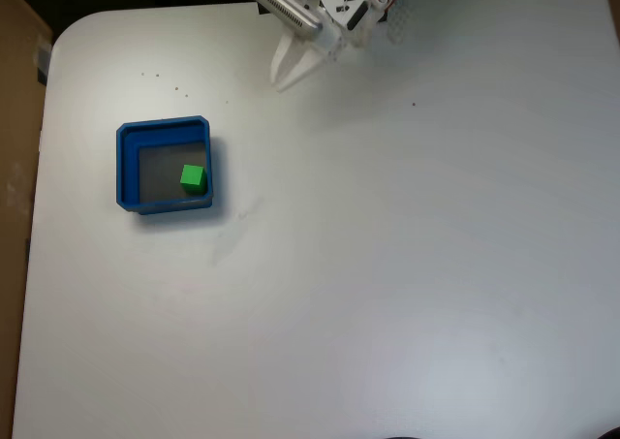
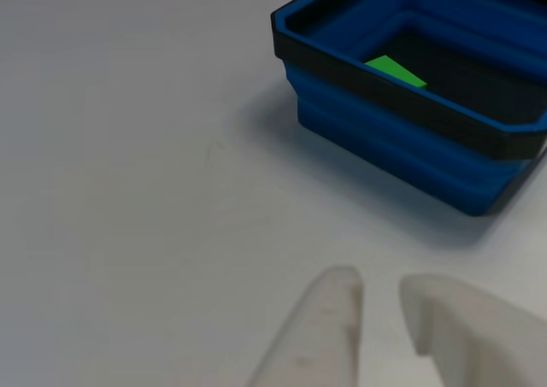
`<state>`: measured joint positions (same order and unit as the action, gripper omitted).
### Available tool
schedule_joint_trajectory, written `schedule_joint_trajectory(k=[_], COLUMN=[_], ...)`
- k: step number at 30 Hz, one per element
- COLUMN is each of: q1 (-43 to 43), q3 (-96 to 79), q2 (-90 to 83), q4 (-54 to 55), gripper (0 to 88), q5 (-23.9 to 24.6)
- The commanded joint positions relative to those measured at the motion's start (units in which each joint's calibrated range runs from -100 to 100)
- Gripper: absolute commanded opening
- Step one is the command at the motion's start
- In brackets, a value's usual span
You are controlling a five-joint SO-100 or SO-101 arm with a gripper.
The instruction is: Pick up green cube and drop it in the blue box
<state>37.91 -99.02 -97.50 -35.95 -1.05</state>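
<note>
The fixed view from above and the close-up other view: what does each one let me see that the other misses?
The fixed view alone gives the whole white table, the arm's white body at its top edge, and brown cardboard at left. The other view alone gives the blue box's stepped outer wall and the two white fingertips up close, slightly apart. Both show the green cube lying inside the box, and the gripper empty.

The tabletop (image 1: 387, 265) is a smooth white surface with a soft, matt sheen and a few faint scuffs. The blue box (image 2: 402, 148) looks like thick plastic, slightly glossy on its ribbed walls, with a dull grey floor. The green cube (image 1: 193, 177) has plain, even faces. The pincer (image 2: 380, 306) is white plastic, matt and a little grainy.
</note>
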Motion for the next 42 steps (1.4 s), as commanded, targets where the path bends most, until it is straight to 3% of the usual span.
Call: schedule_joint_trajectory(k=[1,13,21,42], q1=[-2.22,-28.44,-39.86,-42.53], q3=[-0.80,-0.71,-0.71,-0.62], q2=[-1.91,-1.74,-1.74,-1.66], q4=[1.46,0.80,0.80,0.72], gripper=[1.0,1.0,1.0,1.0], q5=[0.10,-0.15,0.00,0.00])
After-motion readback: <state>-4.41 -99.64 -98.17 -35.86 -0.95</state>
